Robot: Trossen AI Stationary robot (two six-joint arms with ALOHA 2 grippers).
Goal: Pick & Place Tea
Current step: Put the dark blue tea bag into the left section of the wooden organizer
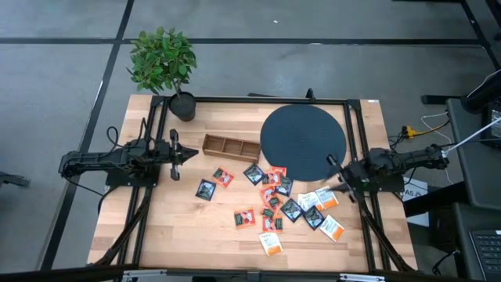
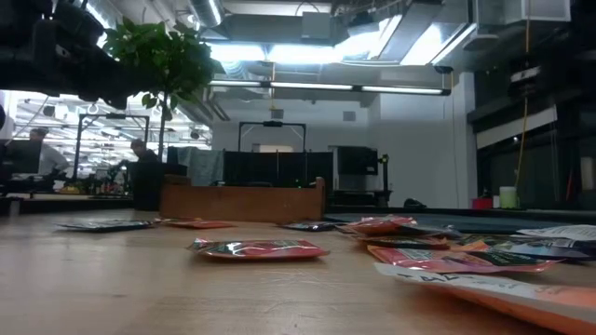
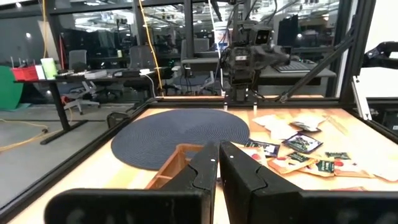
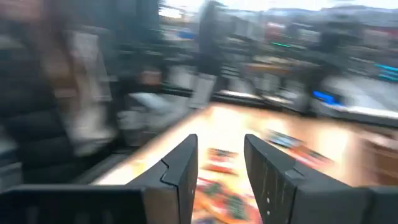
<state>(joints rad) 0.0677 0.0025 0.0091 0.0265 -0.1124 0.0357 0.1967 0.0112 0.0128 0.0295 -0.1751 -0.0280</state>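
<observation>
Several small flat tea sachets (image 1: 270, 196), dark-green, red-orange and white-orange, lie scattered flat on the wooden table from its middle toward the right; they also show in the low view (image 2: 259, 248) and the left wrist view (image 3: 305, 143). My left gripper (image 1: 190, 153) hovers level at the table's left side, shut and empty (image 3: 219, 146), pointing toward the sachets. My right gripper (image 1: 333, 162) hovers level at the table's right side beside the sachets, open with nothing between its fingers (image 4: 221, 140).
A long wooden compartment tray (image 1: 231, 146) lies left of a big black round disc (image 1: 303, 141) on the table's far half. A potted plant (image 1: 164, 63) stands at the far left corner. A black frame (image 1: 356, 125) borders the tabletop. Bare wood (image 1: 180, 227) lies near left.
</observation>
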